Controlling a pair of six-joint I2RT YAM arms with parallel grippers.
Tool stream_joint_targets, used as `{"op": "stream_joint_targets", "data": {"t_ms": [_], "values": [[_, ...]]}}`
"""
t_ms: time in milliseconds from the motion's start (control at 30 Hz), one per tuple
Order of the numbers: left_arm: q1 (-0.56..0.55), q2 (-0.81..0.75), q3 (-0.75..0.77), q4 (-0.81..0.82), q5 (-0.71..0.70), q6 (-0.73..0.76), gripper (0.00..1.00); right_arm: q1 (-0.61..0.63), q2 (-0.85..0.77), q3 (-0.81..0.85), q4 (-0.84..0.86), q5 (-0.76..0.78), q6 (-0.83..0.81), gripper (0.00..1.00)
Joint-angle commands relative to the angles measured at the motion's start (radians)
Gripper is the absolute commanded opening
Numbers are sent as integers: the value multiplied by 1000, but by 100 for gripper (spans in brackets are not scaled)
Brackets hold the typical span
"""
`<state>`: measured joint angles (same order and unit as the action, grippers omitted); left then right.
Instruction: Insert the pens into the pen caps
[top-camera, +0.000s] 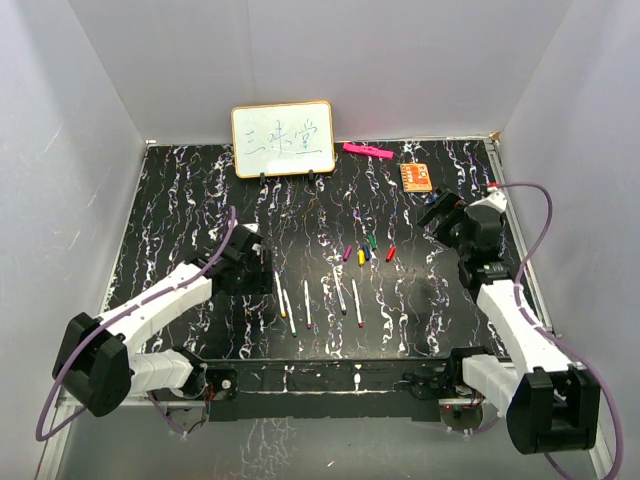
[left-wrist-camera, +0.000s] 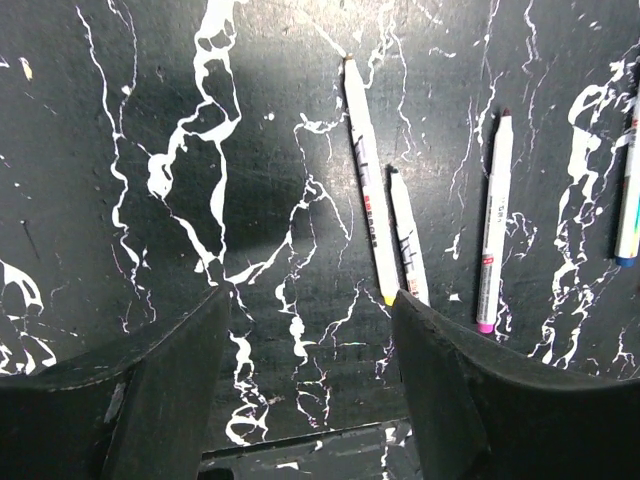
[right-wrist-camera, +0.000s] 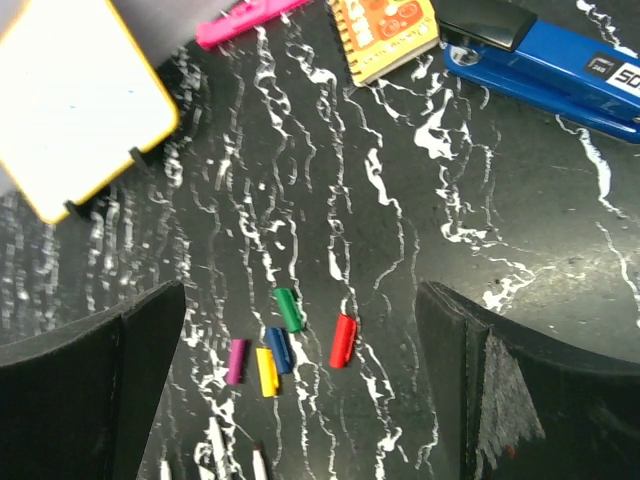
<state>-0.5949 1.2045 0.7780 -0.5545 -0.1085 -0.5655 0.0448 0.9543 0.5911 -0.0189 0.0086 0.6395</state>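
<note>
left gripper (left-wrist-camera: 308, 315): jaws apart, nothing between them, hanging over the table (top-camera: 180, 200) just left of the pens (top-camera: 307, 303). the five pens lie side by side, uncapped, near the table's front centre. right gripper (right-wrist-camera: 300, 300): jaws wide apart, empty, to the right of the pen caps (right-wrist-camera: 280, 350). the caps lie clustered just beyond the pens: purple, yellow, blue, green, red

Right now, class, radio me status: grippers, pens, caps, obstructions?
Left gripper, right gripper open, empty. Pens lying uncapped; caps loose beyond them. Nothing between.
</note>
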Motion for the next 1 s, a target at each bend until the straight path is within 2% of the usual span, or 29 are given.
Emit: {"op": "stream_joint_targets", "data": {"t_ms": [0,67,200,267,500,967], "values": [[-31,33,49,-64,-14,-44,64,9,98,158,-190,25,-115,98],[-48,57,65,-77,-12,-54,66,67,138,203,-245,81,-131,98],[-87,108,95,-91,-56,-92,69,279,186,248,-304,343,-167,98],[-100,125,99,-86,-70,-108,69,332,215,273,-339,399,-162,98],[-114,159,99,-66,-82,-136,67,353,245,283,-351,359,-150,98],[-134,244,105,-29,-105,-166,63,359,203,228,-320,330,-153,98]]}}
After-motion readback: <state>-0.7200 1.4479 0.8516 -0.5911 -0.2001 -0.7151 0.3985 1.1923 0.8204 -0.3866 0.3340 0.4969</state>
